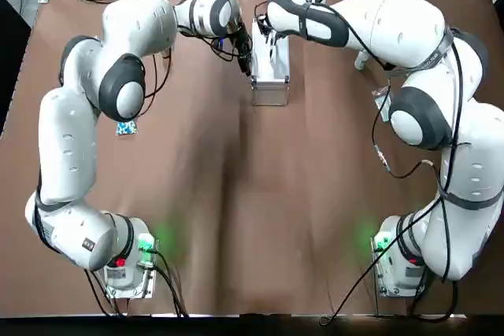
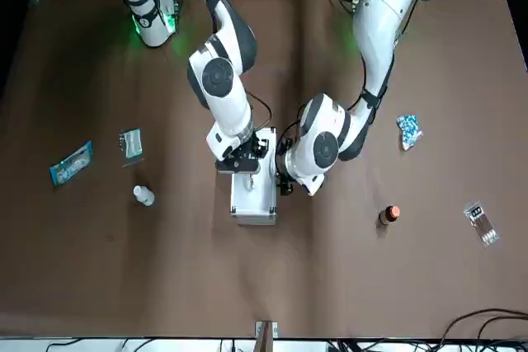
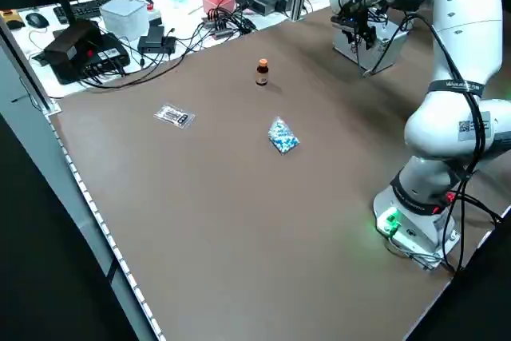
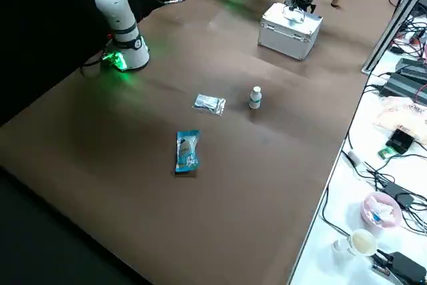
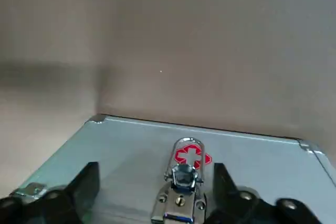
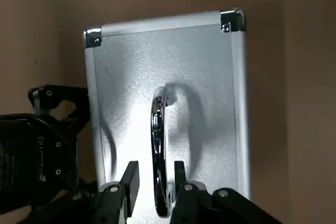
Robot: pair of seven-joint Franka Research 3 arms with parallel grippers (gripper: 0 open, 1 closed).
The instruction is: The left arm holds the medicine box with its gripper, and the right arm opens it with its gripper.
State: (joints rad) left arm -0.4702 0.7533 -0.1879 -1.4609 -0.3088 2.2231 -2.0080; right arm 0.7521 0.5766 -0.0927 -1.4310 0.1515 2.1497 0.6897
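left gripper (image 5: 155, 171), right gripper (image 6: 155, 169) at medicine box (image 2: 254, 199) (white bottle (image 2: 143, 195), brown bottle (image 2: 388, 215) apart).

medicine box (image 1: 269, 88) top: right gripper (image 6: 154, 174) over handle (image 6: 159, 129) | left flank: left gripper (image 5: 153, 177) | robot-side table (image 1: 260, 194): free

Even overhead light, soft shadows on the table (image 1: 236, 218). Green glow at the arm bases (image 1: 130, 273); the medicine box (image 6: 202, 103) glares.
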